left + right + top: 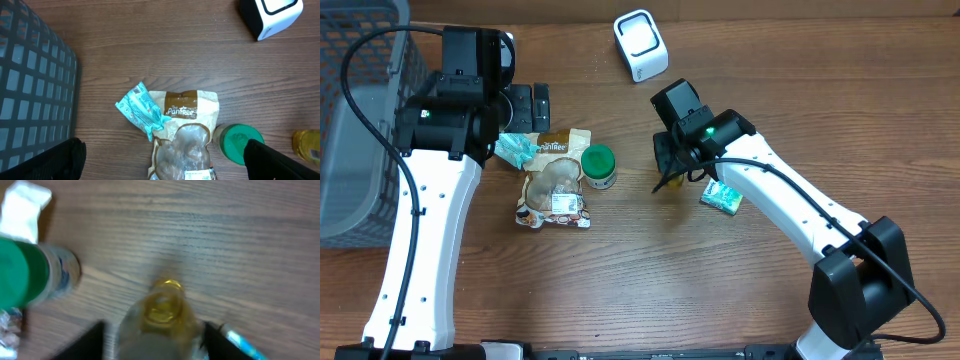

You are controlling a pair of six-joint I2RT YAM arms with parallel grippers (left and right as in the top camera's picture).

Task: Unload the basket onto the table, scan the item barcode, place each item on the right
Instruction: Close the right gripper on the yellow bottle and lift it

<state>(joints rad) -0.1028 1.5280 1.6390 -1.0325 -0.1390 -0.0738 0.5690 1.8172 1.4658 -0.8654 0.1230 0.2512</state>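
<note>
Yellow bottle [162,305] set midway on the desk [800,90], flanked by right gripper [155,330], grip not discernible through blur, green-lidded jar [598,165] near, left gripper [162,147] spread wide above snack bag [185,130], scanner [640,45] near far edge, open wood left between.

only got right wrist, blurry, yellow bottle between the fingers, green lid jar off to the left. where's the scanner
observer: overhead shows a white box that looks like the scanner, near the far edge of the table, beyond the right gripper.
operator: anything at the left end
observer: a grey basket stands at the table's left end.
operator: left arm busy
observer: no, the left gripper hangs open near a snack bag and a teal packet, holding nothing.
</note>
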